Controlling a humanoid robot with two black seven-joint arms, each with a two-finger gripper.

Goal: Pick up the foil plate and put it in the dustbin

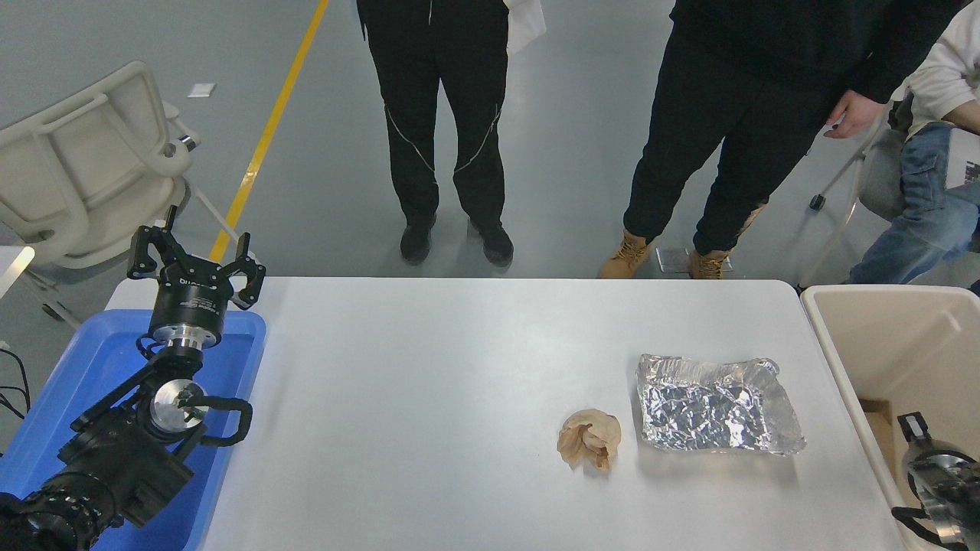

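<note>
White table (459,383): foil plate (716,405) lies untouched near dustbin (896,344); right gripper (938,474) low at corner, finger state unclear, left gripper (195,264) parked splayed; approach pending, reach over plate next.

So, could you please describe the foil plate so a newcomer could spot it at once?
On the white table, look toward its right side, near the beige dustbin. The foil plate lies flat there: shiny, crinkled silver, roughly rectangular, unlike the small tan paper ball beside it.
</note>
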